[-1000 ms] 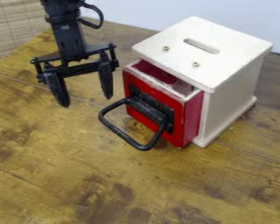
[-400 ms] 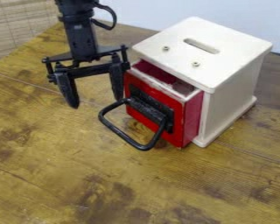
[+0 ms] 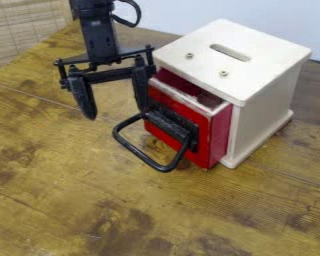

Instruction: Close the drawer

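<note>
Surface (image 3: 69, 200): brown wood, wavy yellowish grain, darker knots and blotches, a bit worn. Top left corner: pale beige slatted or woven mat-like panel (image 3: 23, 27), thin lines across it. Behind, along the top: bluish-grey, plain backdrop (image 3: 203, 10), material unclear.

Cream-white wooden cabinet box (image 3: 263, 95) stands on the surface, right of centre, turned at an angle. Flat matte top panel, rounded-end slot cut through it, two small round metallic-looking screw heads nearer the front edge. Side panel smooth and plain, base sticks out a little at the back lower corner.

Red box-shaped drawer (image 3: 219, 137) with red inside sits in the front of the cabinet, partly pulled out; gap visible at its top, inside mostly shaded. Front carries a black ribbed-looking plate and a large black looped bar handle (image 3: 133, 147), smooth, rounded corners, jutting out front and down over the surface.

Black two-fingered tool (image 3: 113, 97) hangs at upper left, released, fingers spread wide, nothing between them. Black arm (image 3: 99, 35) above it, dark cable curving off beside. One finger is right by the drawer's upper left edge in this view; contact can't be told. Handle loop takes up the space in front of the drawer face.
</note>
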`<state>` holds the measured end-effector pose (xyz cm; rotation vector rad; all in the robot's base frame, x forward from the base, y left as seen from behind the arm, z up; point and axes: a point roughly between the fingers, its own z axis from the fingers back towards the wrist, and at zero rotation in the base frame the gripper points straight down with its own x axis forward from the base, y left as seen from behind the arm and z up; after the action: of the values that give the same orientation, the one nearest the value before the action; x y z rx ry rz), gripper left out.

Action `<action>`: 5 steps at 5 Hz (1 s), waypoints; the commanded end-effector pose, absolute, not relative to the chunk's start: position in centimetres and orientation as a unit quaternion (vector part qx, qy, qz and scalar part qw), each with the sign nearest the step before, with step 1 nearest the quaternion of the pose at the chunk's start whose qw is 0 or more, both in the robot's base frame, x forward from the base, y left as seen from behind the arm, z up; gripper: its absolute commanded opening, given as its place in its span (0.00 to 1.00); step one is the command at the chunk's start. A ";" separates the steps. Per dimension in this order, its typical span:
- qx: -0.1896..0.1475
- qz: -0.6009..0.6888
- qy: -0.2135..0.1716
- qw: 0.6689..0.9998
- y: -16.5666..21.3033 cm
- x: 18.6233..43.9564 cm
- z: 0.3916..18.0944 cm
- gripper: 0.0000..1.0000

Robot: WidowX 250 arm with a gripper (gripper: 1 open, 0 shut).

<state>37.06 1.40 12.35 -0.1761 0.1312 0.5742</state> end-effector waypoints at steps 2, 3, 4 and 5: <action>-0.102 0.254 0.023 0.962 0.5 37.2 14.7 1.00; -0.105 0.237 0.021 0.966 -0.6 37.0 12.8 1.00; -0.102 0.220 0.022 0.970 -0.3 37.1 11.9 1.00; -0.104 0.206 0.022 0.973 0.4 37.1 11.8 1.00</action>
<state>36.93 -0.20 9.91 -0.2013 0.0984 0.4129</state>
